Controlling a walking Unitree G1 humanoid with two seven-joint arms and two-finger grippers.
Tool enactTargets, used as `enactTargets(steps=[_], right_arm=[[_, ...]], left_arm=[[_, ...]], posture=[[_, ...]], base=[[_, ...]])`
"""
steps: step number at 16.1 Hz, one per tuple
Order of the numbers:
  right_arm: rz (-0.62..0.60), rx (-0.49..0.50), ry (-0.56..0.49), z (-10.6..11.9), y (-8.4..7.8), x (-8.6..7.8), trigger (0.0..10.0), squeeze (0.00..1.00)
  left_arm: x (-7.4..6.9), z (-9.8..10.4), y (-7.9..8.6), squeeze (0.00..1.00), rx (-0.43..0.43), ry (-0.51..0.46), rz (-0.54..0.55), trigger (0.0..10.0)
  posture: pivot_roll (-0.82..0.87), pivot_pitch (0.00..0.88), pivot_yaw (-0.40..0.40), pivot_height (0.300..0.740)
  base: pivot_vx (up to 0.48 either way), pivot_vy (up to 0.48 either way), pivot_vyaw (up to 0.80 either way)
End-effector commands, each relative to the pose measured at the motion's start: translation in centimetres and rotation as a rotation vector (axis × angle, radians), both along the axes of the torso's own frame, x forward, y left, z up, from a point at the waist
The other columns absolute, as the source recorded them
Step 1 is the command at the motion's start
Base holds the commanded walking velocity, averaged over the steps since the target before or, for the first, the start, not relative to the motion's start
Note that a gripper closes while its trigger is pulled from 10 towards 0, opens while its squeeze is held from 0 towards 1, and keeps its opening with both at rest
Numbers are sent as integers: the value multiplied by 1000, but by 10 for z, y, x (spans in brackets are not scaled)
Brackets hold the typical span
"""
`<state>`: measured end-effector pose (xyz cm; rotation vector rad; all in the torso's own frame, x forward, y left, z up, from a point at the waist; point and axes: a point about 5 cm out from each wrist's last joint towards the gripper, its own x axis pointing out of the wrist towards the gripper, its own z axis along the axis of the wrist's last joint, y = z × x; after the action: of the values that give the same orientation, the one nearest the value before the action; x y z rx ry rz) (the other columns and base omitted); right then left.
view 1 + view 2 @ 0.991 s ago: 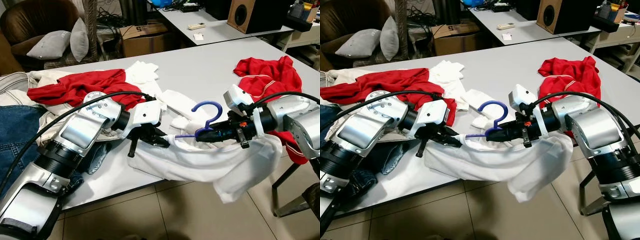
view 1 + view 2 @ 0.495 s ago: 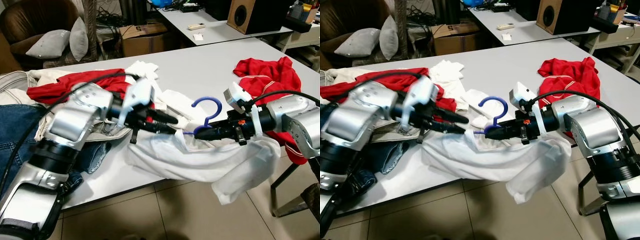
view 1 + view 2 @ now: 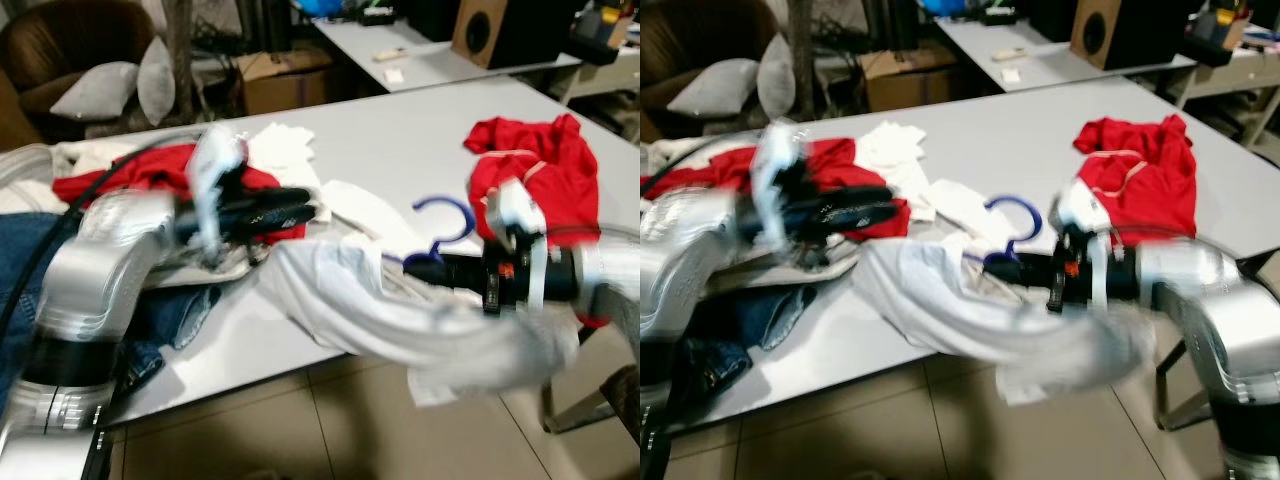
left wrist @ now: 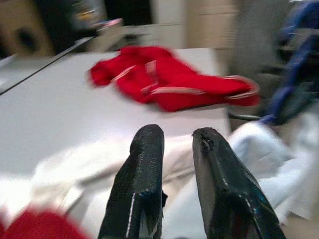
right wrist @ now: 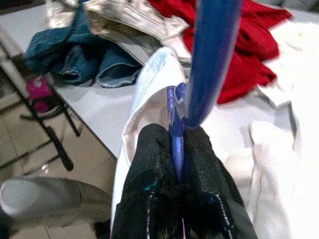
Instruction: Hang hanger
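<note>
The right gripper point(image 5: 175, 149) is clamped on the blue hanger point(image 5: 212, 55), its two fingers pressed on the thin neck just under the hook. In the left eye view that gripper sits right of centre, at the table's front edge, with the hook point(image 3: 447, 212) curling up above it. A white shirt point(image 3: 370, 310) is draped over the hanger and sags off the table point(image 3: 400, 130) toward the floor in the lower middle of the frame.

The left gripper point(image 4: 172, 149) has its fingers slightly apart with nothing between them; it points across the table from the upper left of the left eye view, just above the shirt's near end. The head views are blurred.

Judging from this, the shirt is on the hanger but the carry to a rail has not begun. To do it well, keep the clamp firm at the neck and the hook uppermost, lift before swinging so the cloth clears the table edge, and move slowly so the shirt does not slide off. No rail can be made out yet.

A red garment point(image 3: 530, 160) lies upper right, jeans point(image 3: 30, 250) at far left.
</note>
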<state>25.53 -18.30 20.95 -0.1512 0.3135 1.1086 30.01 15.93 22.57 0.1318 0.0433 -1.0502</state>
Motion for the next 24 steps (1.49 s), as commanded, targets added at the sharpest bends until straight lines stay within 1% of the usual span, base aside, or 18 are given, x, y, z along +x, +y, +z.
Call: enactTargets(steps=[1,2,3,4,5,7,8,9,10,13,15,18,21,24], right_arm=[[-49,27,-52,9,-1,-5,0,0],[-150,60,-8,-9,-3,-21,0,0],[-170,69,16,-14,-1,-26,0,0],[-172,55,42,-23,6,-40,0,0],[-208,38,63,-28,13,-51,10000,0],[-185,40,11,-25,20,-59,10000,0],[-207,52,1,-26,21,-60,10000,0],[-218,45,-13,-27,23,-61,10000,0],[-219,34,-30,-28,25,-63,10000,0],[-262,57,-50,-28,25,-62,10000,0],[-284,42,-65,-32,24,-63,10000,0],[-296,57,-28,-38,25,-65,10000,0],[-250,58,-27,-37,24,-70,10000,0],[-209,72,-2,-36,20,-78,10000,0]], left_arm=[[-4,2,3,0,1,-22,92,10000],[-18,-30,9,0,27,26,244,10000],[-23,-37,9,0,36,37,264,10000],[-35,-50,6,0,30,82,301,10000],[-48,-59,1,0,19,119,335,10000],[-56,-63,-7,0,32,124,355,10000],[-59,-64,-10,0,37,115,372,10000],[-62,-65,-13,0,29,111,387,10000],[-63,-66,-15,0,4,121,398,10000],[-64,-64,-18,0,-21,126,427,10000],[-66,-63,-17,0,-17,113,424,10000],[-66,-59,-17,0,-29,106,418,10000],[-66,-57,-17,0,-26,97,392,10000],[-68,-58,-18,0,-18,113,362,10000]], posture=[[-1,0,59,740],[-2,0,38,740],[-12,0,33,740],[-26,0,30,740],[-40,0,15,740],[-29,0,-7,740],[-25,0,-13,740],[-24,0,-14,740],[-25,0,-12,740],[-15,0,-17,740],[-5,0,-13,740],[6,0,6,740],[9,0,15,740],[9,0,15,740]], base=[[0,0,0],[0,0,0],[0,0,0],[0,0,0],[0,0,0],[0,0,0],[0,0,506],[0,0,800],[0,0,800],[0,0,800],[0,0,800],[0,0,800],[0,0,800],[0,0,148]])
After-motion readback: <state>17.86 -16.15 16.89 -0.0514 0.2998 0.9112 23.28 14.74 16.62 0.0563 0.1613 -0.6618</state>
